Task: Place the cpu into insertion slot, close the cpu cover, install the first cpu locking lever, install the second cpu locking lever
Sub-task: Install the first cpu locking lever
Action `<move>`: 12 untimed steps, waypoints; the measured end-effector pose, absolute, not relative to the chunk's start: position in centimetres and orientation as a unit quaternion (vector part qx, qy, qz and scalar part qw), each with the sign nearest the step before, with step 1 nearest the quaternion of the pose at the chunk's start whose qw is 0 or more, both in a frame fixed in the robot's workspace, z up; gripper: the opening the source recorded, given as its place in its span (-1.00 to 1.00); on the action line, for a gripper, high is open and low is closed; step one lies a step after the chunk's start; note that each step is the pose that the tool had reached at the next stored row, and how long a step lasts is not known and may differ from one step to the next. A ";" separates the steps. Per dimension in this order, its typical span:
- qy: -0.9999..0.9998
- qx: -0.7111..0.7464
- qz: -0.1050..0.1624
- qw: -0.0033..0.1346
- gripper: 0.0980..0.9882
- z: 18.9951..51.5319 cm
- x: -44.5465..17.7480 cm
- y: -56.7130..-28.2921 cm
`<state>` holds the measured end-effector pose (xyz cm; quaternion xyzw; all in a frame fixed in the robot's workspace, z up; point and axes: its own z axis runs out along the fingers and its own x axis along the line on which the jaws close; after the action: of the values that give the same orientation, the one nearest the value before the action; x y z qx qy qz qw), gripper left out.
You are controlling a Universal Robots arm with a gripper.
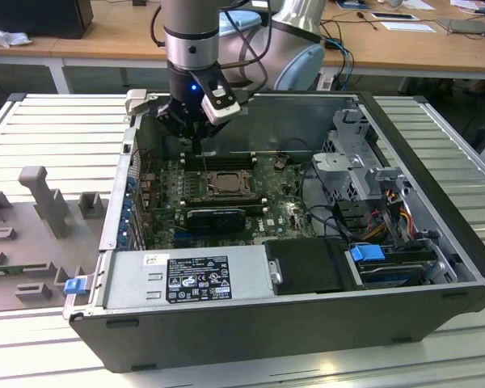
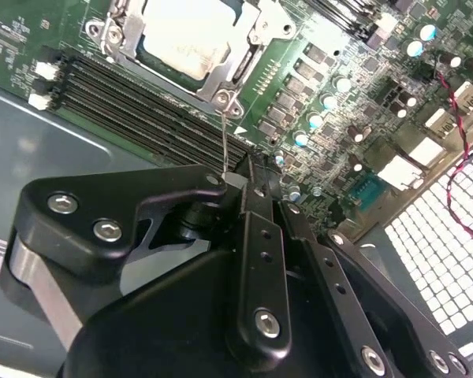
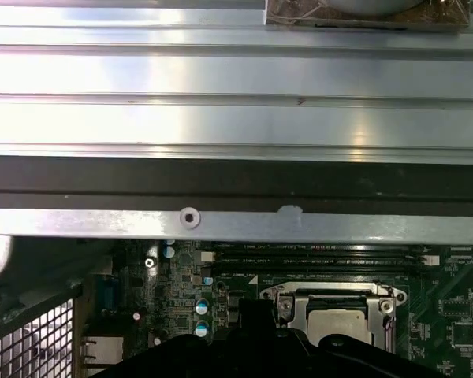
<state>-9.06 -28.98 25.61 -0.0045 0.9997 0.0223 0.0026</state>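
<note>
**Item 1.** Black multi-link gripper (image 2: 238, 183). In the second wrist view the jaws are seen clenched on the flattened grey end of a thin steel-wire locking lever (image 2: 225, 138). The wire is traced from the jaws to a screwed corner of the socket frame and is held clear of the board along its length.

**Item 2.** Small flat square cpu (image 2: 185, 39) with a pale silvery-grey metal top. It is seated in the square dark insertion slot (image 3: 329, 300), which is edged by green circuit board.

**Item 3.** Thin square metal-frame cpu cover (image 2: 197, 83) with a large central window. It is laid down over the chip's edges, and the chip's top is shown through the window.

**Item 4.** Long narrow black memory slots (image 2: 142, 110). They are ranged just beside the cover's edge, between the socket and the case wall.

**Item 5.** Open dark-grey computer case (image 1: 436, 202), set on a ribbed aluminium desk (image 1: 56, 121).
- The gripper is lowered inside the case, close to its far wall.
- A black ribbed heat-sink block (image 1: 217, 217) is placed just beside the socket on the near side.
- A grey power supply box (image 1: 186, 279) is fitted along the near edge.
- A silver drive cage (image 1: 356, 153) is mounted at the exterior view's right.
- Open board is left between the socket and that cage.

**Item 6.** Bright metal case rim (image 3: 221, 224). In the first wrist view it is noted as bordering the memory slots.
</note>
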 end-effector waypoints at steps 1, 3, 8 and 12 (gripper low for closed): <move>1.000 -0.005 0.022 0.003 -0.98 25.6 -9.0 -29.0; 1.000 -0.005 0.022 0.003 -0.98 25.6 -8.8 -29.0; 1.000 -0.005 0.022 0.003 -0.98 25.6 -8.0 -29.0; 1.000 -0.004 0.022 0.003 -0.98 25.5 -6.8 -29.0</move>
<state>-6.77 -28.98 25.50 -0.0045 0.9997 0.0224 0.0026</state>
